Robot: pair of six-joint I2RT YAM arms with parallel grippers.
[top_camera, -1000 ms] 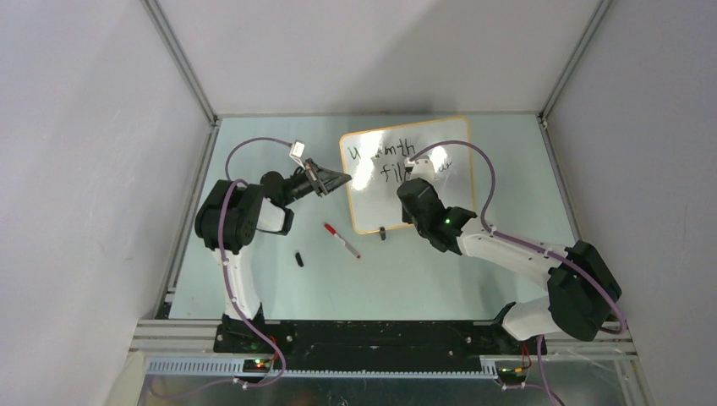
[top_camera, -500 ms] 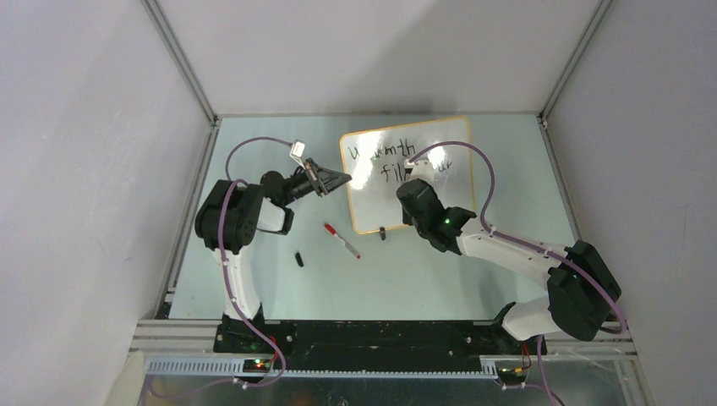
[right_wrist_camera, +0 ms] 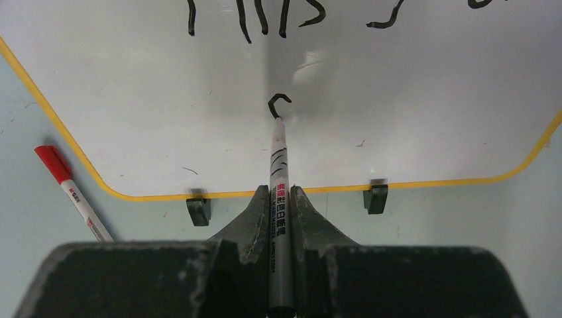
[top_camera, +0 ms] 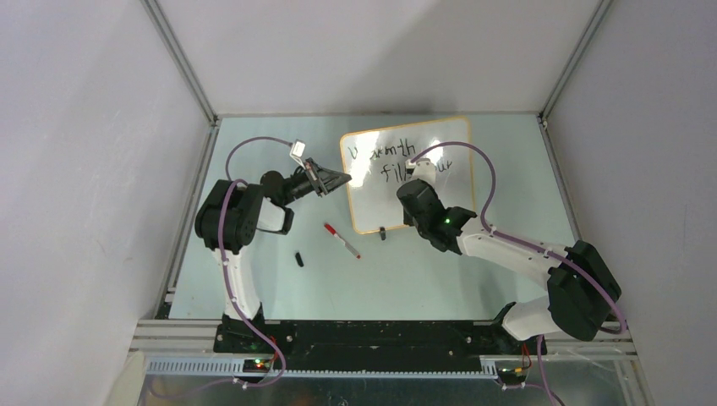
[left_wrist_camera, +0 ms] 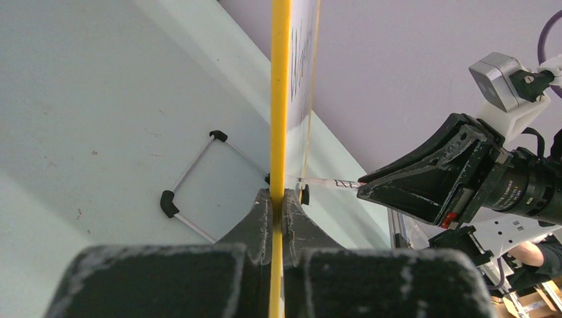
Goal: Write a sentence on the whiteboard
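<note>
The whiteboard [top_camera: 372,207] stands tilted at the table's back middle, with an orange-tan frame. My left gripper [top_camera: 342,178] is shut on its left edge, seen as a yellow strip [left_wrist_camera: 280,99] between the jaws [left_wrist_camera: 278,199]. My right gripper [top_camera: 420,171] is shut on a black marker [right_wrist_camera: 279,172] whose tip touches the board [right_wrist_camera: 397,119]. The sentence reads "Warmth" [top_camera: 382,150] and "fills" [top_camera: 396,173]; my right arm hides part of it. A small hook stroke [right_wrist_camera: 279,103] sits at the marker tip, below "fills" [right_wrist_camera: 265,16].
A red-capped marker [top_camera: 342,240] lies on the table in front of the board's left corner, also in the right wrist view [right_wrist_camera: 69,192]. A black cap [top_camera: 299,259] lies nearer the left arm. Two black clip feet [right_wrist_camera: 198,209] [right_wrist_camera: 376,199] hold the board's lower edge. A wire stand [left_wrist_camera: 192,172] props its back.
My right gripper with the black marker has shifted slightly on the board. My left gripper stays clamped on the board's edge.
</note>
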